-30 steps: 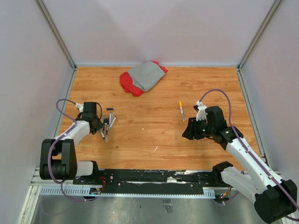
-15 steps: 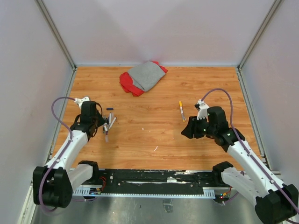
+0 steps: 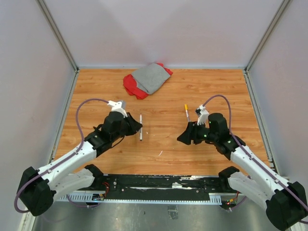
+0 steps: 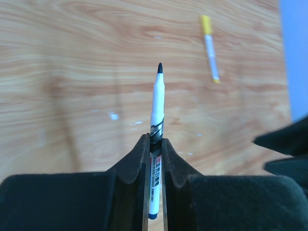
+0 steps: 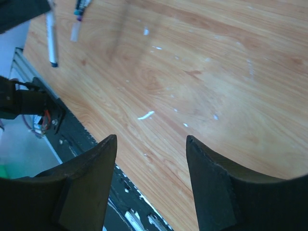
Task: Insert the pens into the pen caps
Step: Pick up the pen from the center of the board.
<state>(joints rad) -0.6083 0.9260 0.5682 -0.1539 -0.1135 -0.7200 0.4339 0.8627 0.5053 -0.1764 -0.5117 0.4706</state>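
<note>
Left claw (image 4: pixel 154 140): mine, clamped on a pen (image 4: pixel 156 110), bare tip pointing out over the bench (image 4: pixel 72 72).
Right claw (image 5: pixel 151 142): spread wide, holding nothing.
Risk: the thin barrel could swivel or slip in my grip once pressed, and the bare tip may mark the wood.
Missing: no caps that I can make out; my arm may hide them.
Farther: a yellow-ended pen (image 4: pixel 210 48) lies on the bench.
Farthest: a cloth (image 3: pixel 147 79), out of the way.

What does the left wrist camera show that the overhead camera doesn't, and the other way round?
Only left wrist: the held pen has a bare dark tip and printed barrel, clamped in the left gripper. Only overhead: the red and grey cloth near the far edge. Both: that pen, plus the yellow-ended pen lying on the wooden table.
</note>
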